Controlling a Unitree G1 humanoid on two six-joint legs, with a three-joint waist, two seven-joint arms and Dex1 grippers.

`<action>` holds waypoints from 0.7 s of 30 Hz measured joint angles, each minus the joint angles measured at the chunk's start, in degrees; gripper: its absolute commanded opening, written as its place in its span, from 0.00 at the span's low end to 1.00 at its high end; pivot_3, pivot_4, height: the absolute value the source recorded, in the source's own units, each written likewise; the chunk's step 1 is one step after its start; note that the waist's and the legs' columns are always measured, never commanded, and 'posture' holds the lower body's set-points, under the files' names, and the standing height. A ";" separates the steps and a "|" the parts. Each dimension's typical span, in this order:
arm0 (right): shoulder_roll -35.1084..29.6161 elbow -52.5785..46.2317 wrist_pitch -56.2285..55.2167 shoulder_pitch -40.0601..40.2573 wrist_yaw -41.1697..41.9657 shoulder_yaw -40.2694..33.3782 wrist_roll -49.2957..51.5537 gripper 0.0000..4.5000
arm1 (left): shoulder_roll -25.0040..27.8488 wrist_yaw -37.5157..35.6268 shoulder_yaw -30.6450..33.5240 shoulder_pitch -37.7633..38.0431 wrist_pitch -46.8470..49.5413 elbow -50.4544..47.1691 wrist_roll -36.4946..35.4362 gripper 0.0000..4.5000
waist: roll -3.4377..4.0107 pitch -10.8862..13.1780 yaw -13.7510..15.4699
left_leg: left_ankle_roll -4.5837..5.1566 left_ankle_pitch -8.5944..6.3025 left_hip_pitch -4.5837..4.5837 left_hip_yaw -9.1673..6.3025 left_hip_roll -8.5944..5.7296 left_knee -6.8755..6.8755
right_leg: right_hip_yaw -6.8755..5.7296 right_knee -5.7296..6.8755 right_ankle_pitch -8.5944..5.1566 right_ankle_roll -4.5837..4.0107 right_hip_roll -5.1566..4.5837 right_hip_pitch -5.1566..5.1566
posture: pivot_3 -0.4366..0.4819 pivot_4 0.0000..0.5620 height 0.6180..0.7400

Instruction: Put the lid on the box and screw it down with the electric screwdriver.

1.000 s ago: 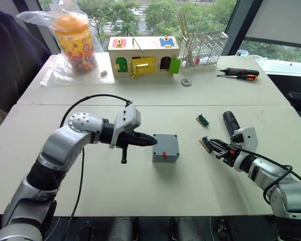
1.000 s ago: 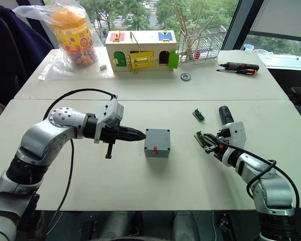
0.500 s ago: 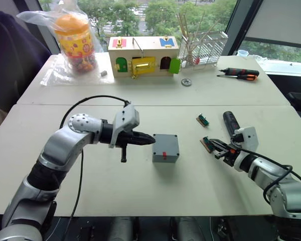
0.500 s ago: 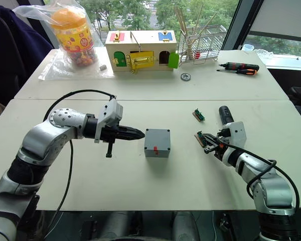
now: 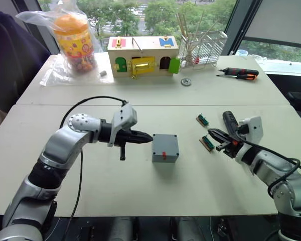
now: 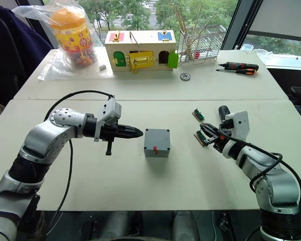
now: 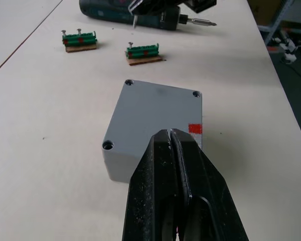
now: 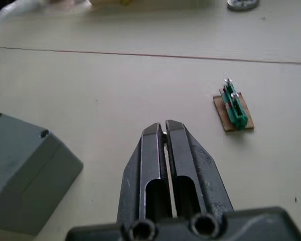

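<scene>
Your left gripper (image 5: pixel 149 137) was pinched closed on nothing, just beside the box (image 5: pixel 165 147) mid-table, your right gripper (image 6: pixel 202 132) closed and empty too, near the small green terminal blocks.

No readable text, brand, or number on anything. Only sign-like mark was a plain red rectangle on the side of the box (image 7: pixel 155 128), near the top edge, no characters on it. Print on the orange-lidded jar (image 5: pixel 74 37) far behind the box was too small to read.
</scene>
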 measured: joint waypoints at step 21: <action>1.85 4.15 -2.01 -6.99 6.01 15.28 -0.44 0.01 | 2.22 3.47 2.26 5.19 1.49 -2.40 -0.90 0.00 | -0.01 0.00 0.05 | 0.00 0.00 -0.05 -0.01 0.00 0.00 | -0.01 0.01 0.00 0.00 0.00 -0.03 | 0.48 0.27 0.76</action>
